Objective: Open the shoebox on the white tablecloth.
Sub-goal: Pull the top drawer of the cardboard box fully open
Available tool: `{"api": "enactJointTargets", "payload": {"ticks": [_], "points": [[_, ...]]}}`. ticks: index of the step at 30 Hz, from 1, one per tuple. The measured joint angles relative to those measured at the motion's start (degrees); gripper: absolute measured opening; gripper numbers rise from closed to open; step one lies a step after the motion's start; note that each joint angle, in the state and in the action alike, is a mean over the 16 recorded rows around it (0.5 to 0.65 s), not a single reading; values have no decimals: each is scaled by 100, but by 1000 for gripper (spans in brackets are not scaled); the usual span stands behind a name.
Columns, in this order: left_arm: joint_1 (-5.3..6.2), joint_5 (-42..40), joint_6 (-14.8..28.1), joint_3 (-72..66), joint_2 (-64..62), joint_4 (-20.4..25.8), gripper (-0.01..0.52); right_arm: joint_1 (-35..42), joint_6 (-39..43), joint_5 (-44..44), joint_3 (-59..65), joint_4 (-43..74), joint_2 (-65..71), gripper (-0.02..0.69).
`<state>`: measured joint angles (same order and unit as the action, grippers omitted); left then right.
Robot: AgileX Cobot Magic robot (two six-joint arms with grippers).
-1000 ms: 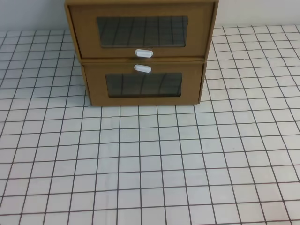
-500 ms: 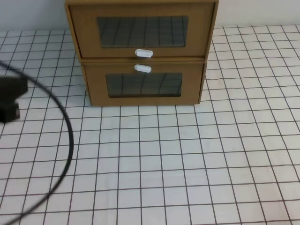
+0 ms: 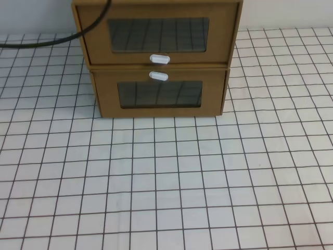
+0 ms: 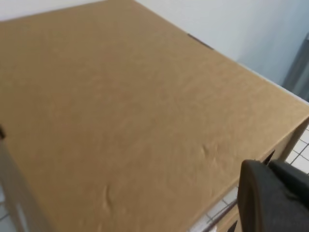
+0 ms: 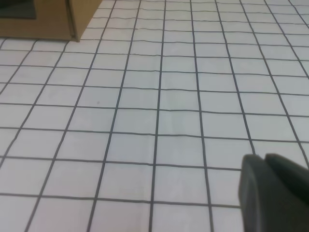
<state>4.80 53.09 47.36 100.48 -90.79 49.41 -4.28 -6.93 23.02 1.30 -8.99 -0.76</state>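
Note:
Two brown cardboard boxes are stacked at the back of the white tablecloth (image 3: 171, 172). The shoebox (image 3: 158, 34) is the upper one, with a clear window and a small white handle (image 3: 159, 59) below it; its drawer is closed. The lower twin box (image 3: 159, 94) has its handle above its window. In the left wrist view my left gripper (image 4: 266, 164) hovers shut and empty over the shoebox's flat brown top (image 4: 120, 111), near its front edge. My right gripper (image 5: 263, 157) is shut and empty low over the tablecloth (image 5: 159, 96). Neither gripper shows in the exterior view.
A black cable (image 3: 52, 41) runs from the left edge up across the shoebox's top left corner. A corner of the lower box (image 5: 53, 19) shows at the top left of the right wrist view. A pale wall stands behind the boxes.
Half a second ago a dark part of the left arm and its cable looped at the left of the cloth. Now only the cable shows, swung up to the shoebox's top left.

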Motion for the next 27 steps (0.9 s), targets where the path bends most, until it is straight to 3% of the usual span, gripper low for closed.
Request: {"api": "enactJointTargets", "payload": {"ticks": [8,13,19,27], "points": [[739,77,12,1718,-1514,-197,-5,0,0,0,0,0,0,-13],[1063,-2,11,2196,-2119,-412,-5,0,0,0,0,0,0,-14],[1226,-136,-11,2381,-2507,-658,-5,0,0,0,0,0,0,-14],[1254,-233,-80,2411,-2659,-803,-5,0,0,-266,0,-425,0,-14]]}}
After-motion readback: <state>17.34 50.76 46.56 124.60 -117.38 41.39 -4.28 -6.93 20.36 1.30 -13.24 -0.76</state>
